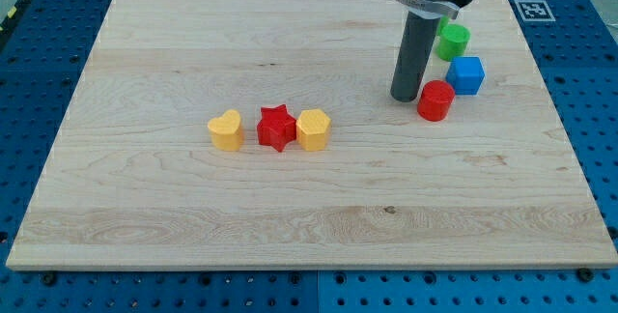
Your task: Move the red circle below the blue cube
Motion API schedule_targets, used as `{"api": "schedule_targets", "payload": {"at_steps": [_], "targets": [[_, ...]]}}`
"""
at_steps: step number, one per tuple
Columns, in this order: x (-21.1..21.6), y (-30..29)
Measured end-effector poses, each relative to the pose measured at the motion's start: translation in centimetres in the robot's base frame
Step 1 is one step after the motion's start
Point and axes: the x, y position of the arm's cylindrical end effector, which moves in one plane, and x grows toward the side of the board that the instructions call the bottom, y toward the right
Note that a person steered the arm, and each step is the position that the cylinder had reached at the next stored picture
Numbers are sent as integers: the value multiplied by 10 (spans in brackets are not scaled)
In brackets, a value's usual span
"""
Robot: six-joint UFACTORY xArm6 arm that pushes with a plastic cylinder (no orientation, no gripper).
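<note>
The red circle (435,99) stands on the wooden board at the view's upper right. The blue cube (466,75) sits just up and to the right of it, nearly touching. My tip (405,97) rests on the board just left of the red circle, close beside it. The rod rises from there toward the view's top edge.
A green cylinder (452,40) stands above the blue cube, just right of the rod. A yellow heart (226,129), a red star (276,127) and a yellow hexagon (313,129) lie in a row left of centre. The board's right edge (565,139) is near the blue cube.
</note>
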Motion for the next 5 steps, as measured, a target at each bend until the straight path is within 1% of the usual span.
{"api": "schedule_targets", "payload": {"at_steps": [2, 5], "targets": [[5, 14], [19, 16]]}}
